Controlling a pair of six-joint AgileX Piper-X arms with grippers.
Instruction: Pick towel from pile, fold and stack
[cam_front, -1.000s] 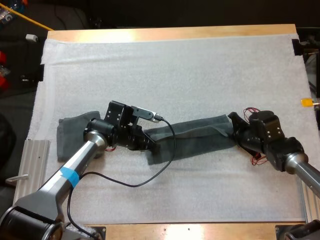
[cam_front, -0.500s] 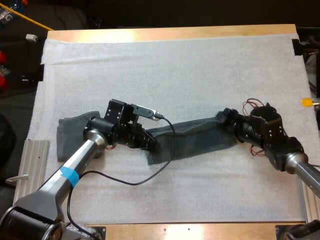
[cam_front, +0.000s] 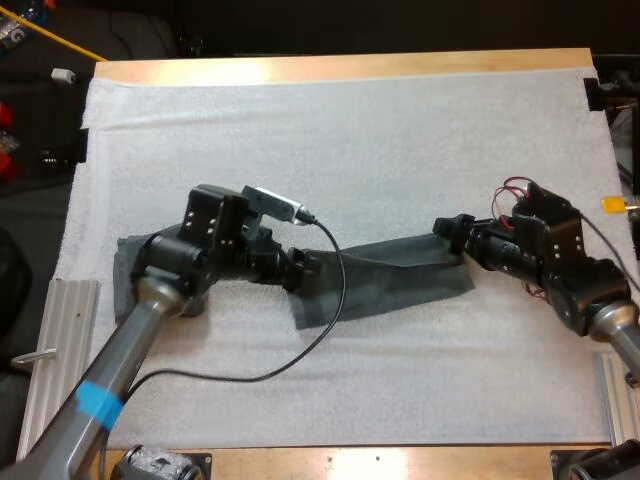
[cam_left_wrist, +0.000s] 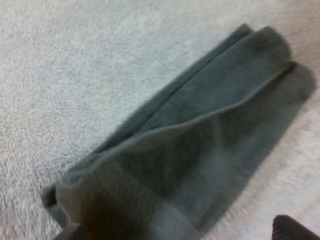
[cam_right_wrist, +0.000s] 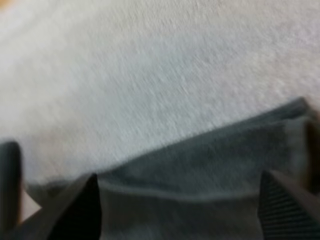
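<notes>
Towel (cam_front: 390, 280) lies folded lengthwise; my left gripper (cam_front: 305, 270) and right gripper (cam_front: 452, 232) straddle its ends, fingers apart. Next I'd probably pinch an end and fold across.

Up from the lower left corner of the high view along the left arm (cam_front: 130, 330) to a wrist bent steeply downward, left of centre; left gripper (cam_front: 305, 272) aimed toward frame right, well above the tabletop, fingers (cam_left_wrist: 292, 227) spread wide apart. In from the right edge along the right arm (cam_front: 600, 310); right gripper (cam_front: 452, 232) aimed toward frame left, fingers (cam_right_wrist: 82, 210) likewise parted.
</notes>
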